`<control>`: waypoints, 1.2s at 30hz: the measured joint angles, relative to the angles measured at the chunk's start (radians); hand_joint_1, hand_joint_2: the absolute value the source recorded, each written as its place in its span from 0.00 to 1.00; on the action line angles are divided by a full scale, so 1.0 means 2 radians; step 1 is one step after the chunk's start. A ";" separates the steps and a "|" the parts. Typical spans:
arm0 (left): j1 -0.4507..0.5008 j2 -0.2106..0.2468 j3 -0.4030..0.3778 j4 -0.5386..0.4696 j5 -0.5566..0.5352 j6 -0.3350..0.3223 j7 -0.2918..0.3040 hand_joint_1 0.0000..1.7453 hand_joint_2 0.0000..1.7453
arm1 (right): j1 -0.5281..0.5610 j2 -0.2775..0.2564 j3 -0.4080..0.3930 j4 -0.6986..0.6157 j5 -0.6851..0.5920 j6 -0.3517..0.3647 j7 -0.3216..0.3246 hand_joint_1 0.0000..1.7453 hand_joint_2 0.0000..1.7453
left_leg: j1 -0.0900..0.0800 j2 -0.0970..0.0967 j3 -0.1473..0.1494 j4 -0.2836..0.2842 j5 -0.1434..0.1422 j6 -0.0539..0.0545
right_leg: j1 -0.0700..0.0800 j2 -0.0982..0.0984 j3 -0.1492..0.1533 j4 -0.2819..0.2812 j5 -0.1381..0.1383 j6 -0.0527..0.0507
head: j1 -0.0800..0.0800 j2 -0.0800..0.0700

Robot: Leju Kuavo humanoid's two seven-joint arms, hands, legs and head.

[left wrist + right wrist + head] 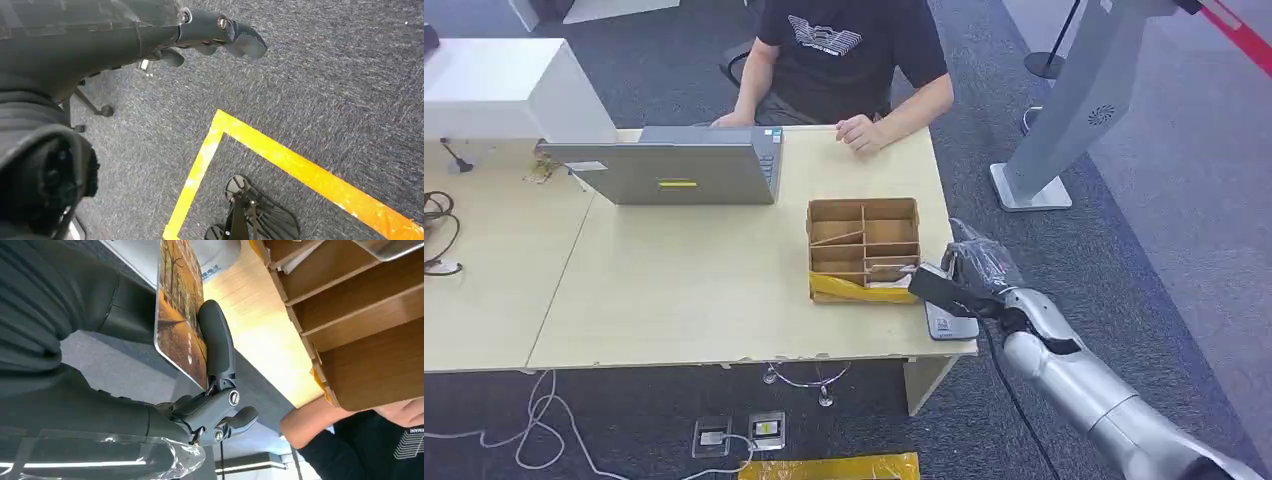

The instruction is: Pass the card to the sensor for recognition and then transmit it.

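— Where's the card point(181, 310) right now?

— In the right hand point(972, 272), pinched between the thick thumb and a dark finger point(216, 342). The right wrist view shows its printed face, an autumn street scene in orange and brown. From the head view the hand sits at the right end of the bench point(674, 290), just beside the cardboard organizer point(864, 248).

— And the sensor?

— A small grey reader pad point(948, 322) lies flat on the bench's near right corner, next to the organizer. The hand with the card is over or just behind it; I can't tell whether the card touches the pad.

— What about the left hand point(210, 35)?

— It hangs over dark carpet point(320, 90) marked with yellow tape point(280, 155). Its fingers are loosely spread and hold nothing.

— Anything else on the bench?

— A grey laptop point(674, 165) at the far side, its lid's back toward the robot. A person in a black T-shirt point(849, 55) sits behind it, one hand resting on the bench's far edge. The organizer has several open compartments, with yellow tape along its near edge.
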 joint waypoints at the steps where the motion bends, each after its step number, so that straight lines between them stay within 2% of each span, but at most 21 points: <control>1: 0.000 0.000 0.000 0.000 0.000 0.000 0.000 0.00 0.00 | 0.000 0.000 0.002 0.002 -0.002 0.000 0.000 1.00 1.00 | 0.000 0.000 0.000 0.000 0.000 0.000 | 0.000 0.000 0.000 0.000 0.000 0.000 | 0.000 0.000; 19: 0.000 0.001 -0.003 0.000 -0.006 0.000 0.000 0.00 0.00 | 0.013 -0.002 0.015 0.014 -0.013 -0.014 0.013 1.00 1.00 | 0.000 0.001 0.000 0.000 0.000 0.000 | 0.000 0.001 0.000 0.000 0.000 0.000 | 0.000 0.000; 36: 0.000 0.002 -0.009 0.000 -0.003 0.001 0.003 0.00 0.00 | 0.010 0.005 0.025 0.042 -0.023 -0.026 -0.007 1.00 1.00 | 0.000 0.001 0.000 0.000 0.000 0.000 | 0.000 0.001 0.000 0.000 0.000 0.000 | 0.000 0.000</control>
